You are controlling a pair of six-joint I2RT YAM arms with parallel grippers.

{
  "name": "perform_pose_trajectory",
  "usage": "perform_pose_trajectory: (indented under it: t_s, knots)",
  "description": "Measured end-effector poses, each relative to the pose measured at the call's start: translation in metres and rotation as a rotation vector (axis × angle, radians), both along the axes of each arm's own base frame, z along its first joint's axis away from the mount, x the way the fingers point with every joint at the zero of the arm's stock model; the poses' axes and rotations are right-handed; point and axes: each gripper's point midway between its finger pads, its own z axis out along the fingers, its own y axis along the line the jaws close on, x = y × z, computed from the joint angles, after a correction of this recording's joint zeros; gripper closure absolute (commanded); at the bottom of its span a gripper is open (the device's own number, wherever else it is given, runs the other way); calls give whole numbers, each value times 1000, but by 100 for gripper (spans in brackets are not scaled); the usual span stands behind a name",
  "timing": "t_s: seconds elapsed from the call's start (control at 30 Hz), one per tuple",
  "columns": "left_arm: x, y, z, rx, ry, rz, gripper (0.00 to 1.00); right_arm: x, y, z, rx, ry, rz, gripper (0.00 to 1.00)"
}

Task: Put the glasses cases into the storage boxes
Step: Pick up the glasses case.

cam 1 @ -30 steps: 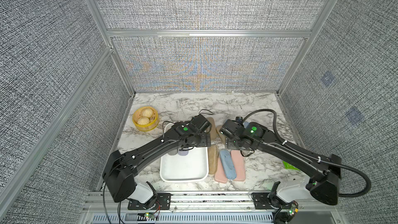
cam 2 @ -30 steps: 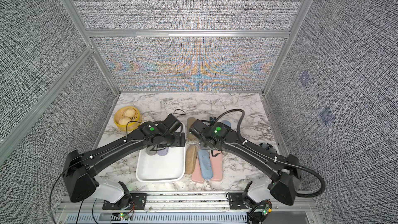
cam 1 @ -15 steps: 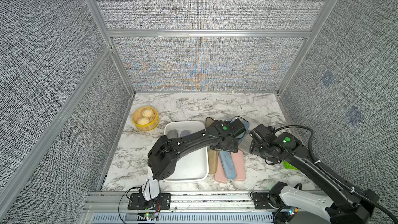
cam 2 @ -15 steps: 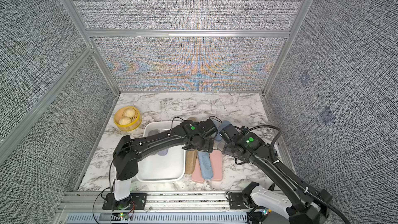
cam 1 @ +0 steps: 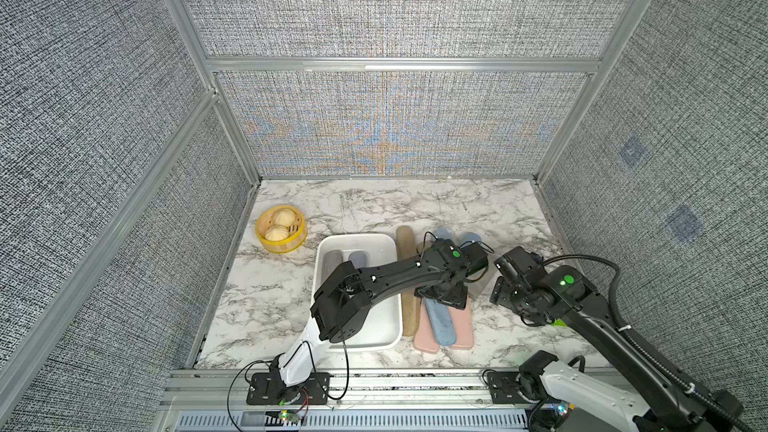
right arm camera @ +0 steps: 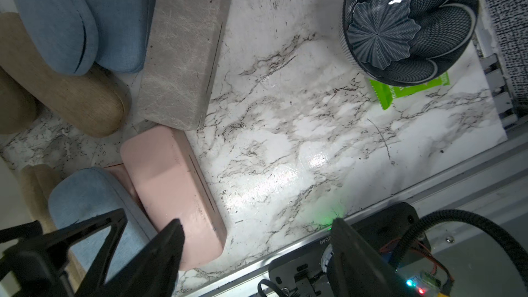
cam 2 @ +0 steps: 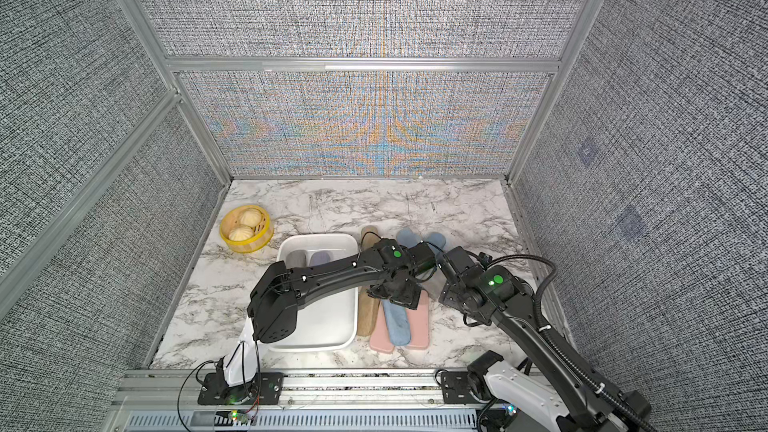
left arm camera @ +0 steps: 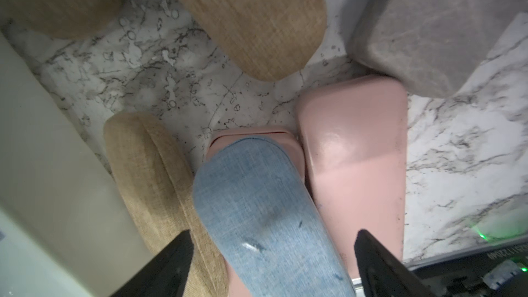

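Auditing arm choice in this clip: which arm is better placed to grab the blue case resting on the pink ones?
Left. The left tool is open, straddling the blue case atop the pink cases. The right tool, also open, sits off to the side, mostly over bare table.

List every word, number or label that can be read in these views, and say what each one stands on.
"20A9": as far as it reads, the end of a white code, seen upside down, on the black housing in the right wrist view; its start is cut off.
White code on the matching housing in the left wrist view: too blurred to read.
White print on the green packet: too small, partly hidden under the dark blue bowl.
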Motion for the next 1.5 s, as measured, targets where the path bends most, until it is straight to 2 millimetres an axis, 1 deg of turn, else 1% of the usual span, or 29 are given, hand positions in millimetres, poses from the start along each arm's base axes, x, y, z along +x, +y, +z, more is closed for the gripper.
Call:
perform_pose_trajectory:
  t_s: [0.1,0.3,0.4,0.5,0.67,0.87,0.93,1.1,1.2,1.37,1.5]
  knots:
    - [-3,0,-9,13,26,0,8,-2,-4,-1,9,2,-23,18]
    - [-4,-9,-16,10,48,-3,9,-8,-14,1,16,-4,-63,17]
    - [-4,-10,-22,22,58,-2,13,-12,-18,2,20,-8,-73,17]
    - [-3,-11,-23,30,61,-1,16,-15,-19,2,27,-8,-78,17]
    - [-2,-7,-22,51,62,0,26,-16,-19,3,39,-16,-83,17]
    - [-1,-2,-23,84,49,-9,30,-17,-21,5,44,-26,-89,18]
    - [0,-1,-22,89,43,-11,33,-17,-21,5,45,-29,-91,18]
    - [1,1,-21,98,33,-12,37,-17,-22,6,40,-30,-77,19]
    - [1,0,-12,79,24,-13,38,-18,-22,6,36,-28,-70,19]
    - [4,-7,12,9,-7,-11,40,-17,-24,10,25,-36,-65,19]
    - [6,-7,30,-29,-30,-9,40,-17,-25,15,22,-42,-65,19]
